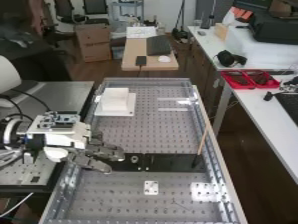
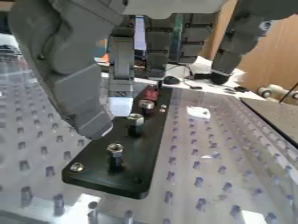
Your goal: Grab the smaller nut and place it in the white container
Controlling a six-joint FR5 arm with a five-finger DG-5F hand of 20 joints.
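On the bench: perforated metal top, rails along both long edges; bright glare near the right edge.
Black plate: lies crosswise, between the bench's middle and near end.
Nuts: on upright bolts on the black plate; which is smaller, cannot tell.
Hand: over the bench's left edge, at the plate's left end; fingers extended, thumb apart from them, nothing clamped.
White container: near the far left corner.
White square piece: nearer the near edge than the black plate.
Stick: slanting along the right edge.
Room: cardboard boxes and a wooden desk with laptop beyond the far edge; at right, a white counter with red tray and headphones.
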